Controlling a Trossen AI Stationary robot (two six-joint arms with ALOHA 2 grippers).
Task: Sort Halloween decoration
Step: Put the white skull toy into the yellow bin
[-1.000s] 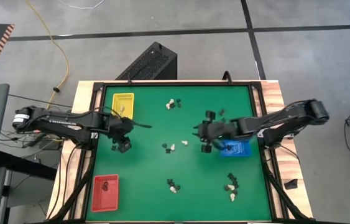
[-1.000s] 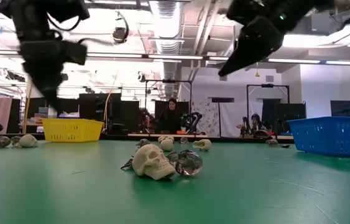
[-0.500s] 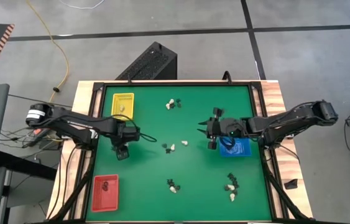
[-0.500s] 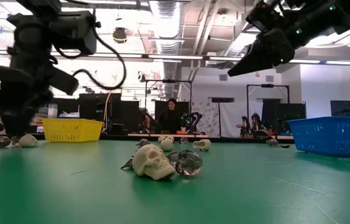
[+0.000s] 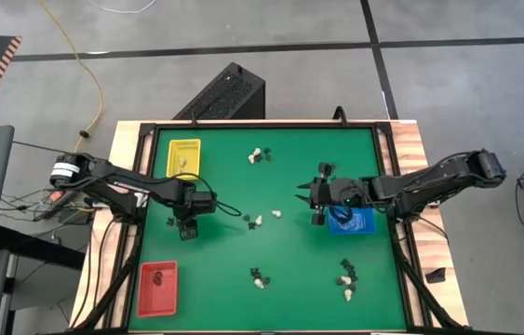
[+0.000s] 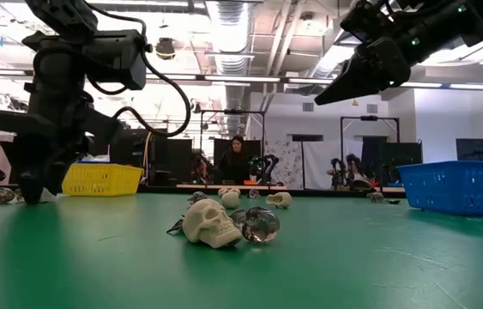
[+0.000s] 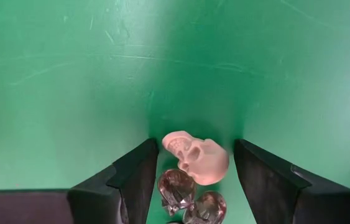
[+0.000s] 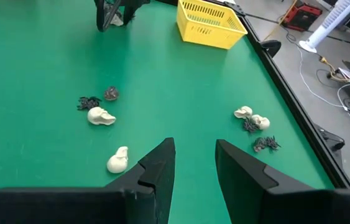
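The decorations are tiny cream skulls and black trinkets lying in small clusters on the green mat. My left gripper (image 5: 187, 227) is down at the mat's left-middle, open. In the left wrist view its fingers stand either side of a cream skull (image 7: 197, 160) and two dark shiny skulls (image 7: 176, 190), which rest on the mat. My right gripper (image 5: 304, 195) hangs open in the air beside the blue tray (image 5: 355, 223). Its wrist view looks down on more skulls (image 8: 101, 116) and black spiders (image 8: 265, 144).
A yellow tray (image 5: 184, 154) sits at the far left, holding pale pieces, and a red tray (image 5: 157, 284) at the near left holds dark ones. Other clusters lie at the far middle (image 5: 260, 155), the centre (image 5: 254, 221), the near middle (image 5: 260, 276) and the near right (image 5: 346, 277). A black frame edges the mat.
My left gripper has come down from high above the mat to table level over the skull cluster, shifting slightly toward the near edge. My right gripper has drawn a little toward the right, toward the blue tray, then kept still.
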